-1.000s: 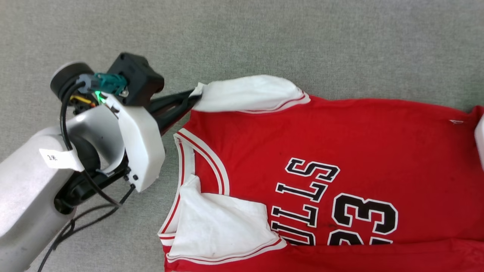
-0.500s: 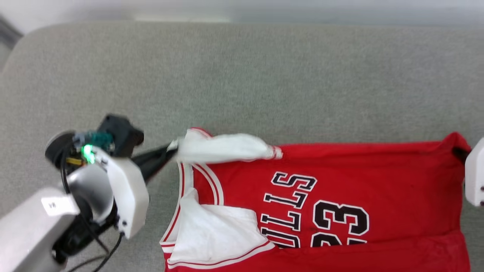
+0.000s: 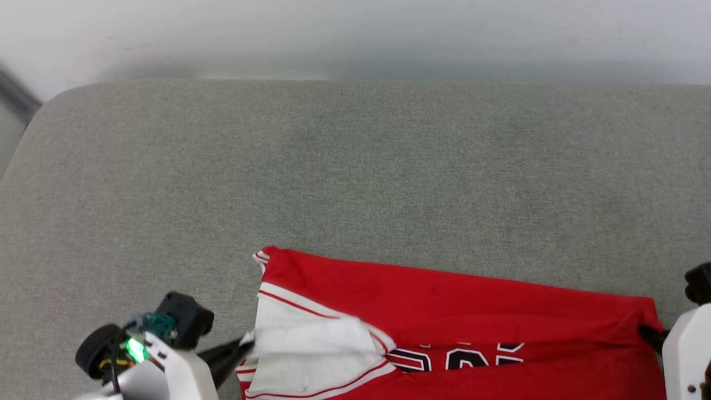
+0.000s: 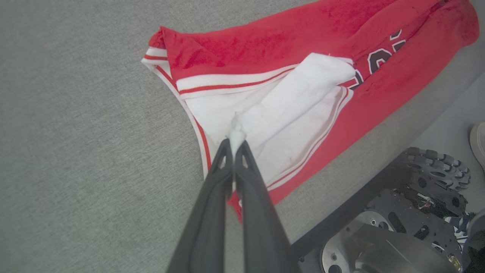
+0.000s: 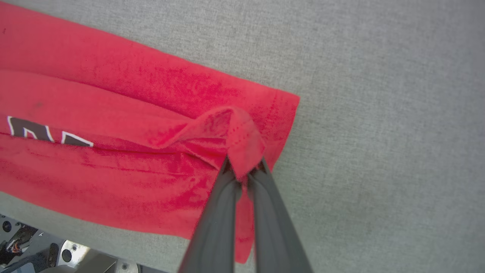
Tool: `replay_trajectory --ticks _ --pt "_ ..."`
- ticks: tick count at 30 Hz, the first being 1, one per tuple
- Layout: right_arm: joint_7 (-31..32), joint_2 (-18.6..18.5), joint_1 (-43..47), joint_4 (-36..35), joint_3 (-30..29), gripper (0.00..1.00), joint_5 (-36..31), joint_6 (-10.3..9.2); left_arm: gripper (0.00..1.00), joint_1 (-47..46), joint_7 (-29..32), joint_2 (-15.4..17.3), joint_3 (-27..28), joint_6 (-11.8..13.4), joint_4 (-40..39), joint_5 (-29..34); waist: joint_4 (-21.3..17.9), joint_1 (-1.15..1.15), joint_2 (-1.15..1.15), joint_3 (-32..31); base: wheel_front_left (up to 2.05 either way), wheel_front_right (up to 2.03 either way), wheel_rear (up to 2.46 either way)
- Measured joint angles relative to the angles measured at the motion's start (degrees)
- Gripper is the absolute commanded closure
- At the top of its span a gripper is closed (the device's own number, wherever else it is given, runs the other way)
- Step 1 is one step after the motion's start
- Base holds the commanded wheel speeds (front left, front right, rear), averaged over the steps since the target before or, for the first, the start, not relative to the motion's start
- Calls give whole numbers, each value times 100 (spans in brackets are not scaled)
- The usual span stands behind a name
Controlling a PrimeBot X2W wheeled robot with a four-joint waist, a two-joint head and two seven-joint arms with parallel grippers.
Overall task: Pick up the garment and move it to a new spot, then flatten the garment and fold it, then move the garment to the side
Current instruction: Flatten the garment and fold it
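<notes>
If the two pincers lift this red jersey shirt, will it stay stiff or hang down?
The red jersey shirt with white sleeves will probably sag: it bunches into folds where the right pincer pinches its hem. It seems light, since the left pincer holds it by a thin sleeve tip.

— What are we looking at here?
— We are looking at a grey woven surface (image 3: 355, 166), lying flat and stretching wide; its far left corner (image 3: 53, 103) is curving round.
— And past the far edge?
— We are seeing a pale blurred band (image 3: 355, 39), with a dark strip (image 3: 14, 91) slanting at the left.
— Anything lower down?
— In the left wrist view we are making out pale floor (image 4: 451, 102) beside the surface's edge, and a whitish rounded thing (image 4: 479, 142) at the right border; we cannot tell what it is.
</notes>
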Motion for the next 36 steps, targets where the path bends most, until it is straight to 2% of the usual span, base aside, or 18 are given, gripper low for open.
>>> replay_trajectory --ticks 5,14,15,16,17,22,23,27,33,36 --pt "58 -114 295 -113 34 100 71 0 100 225 14 -15 -188 51 142 5 24 0 0 18 0 0 0" --pt "-122 -359 380 23 424 100 69 0 100 231 -44 -450 -506 -105 812 275 47 0 0 81 0 0 0" --pt "-125 -371 380 100 423 100 57 0 73 226 -64 -503 -527 -122 877 301 47 1 0 90 0 0 0" --pt "-131 -382 381 160 435 100 25 0 0 211 -143 -552 -538 -111 961 380 46 1 0 97 0 0 0" --pt "-174 -382 381 176 455 0 21 0 0 187 -204 -587 -533 -62 1058 453 46 1 0 106 0 0 0" --pt "-322 -286 379 162 505 0 194 1 0 133 -379 -726 -603 -133 1324 554 47 1 0 86 0 0 0" --pt "-337 -187 375 108 350 0 316 -1 0 141 -619 -766 -478 -149 1324 471 32 1 0 -5 0 0 0" --pt "-331 -119 296 -125 205 0 381 0 0 120 -1034 -850 -274 -38 1302 503 11 2 0 -167 0 0 0" --pt "46 498 142 -434 -646 0 514 0 0 103 -1987 -1012 223 222 1185 513 -13 1 0 -457 0 0 0" --pt "246 759 153 -628 -985 0 361 0 0 111 -2552 -1074 542 444 1176 516 -9 1 0 -553 0 0 0"
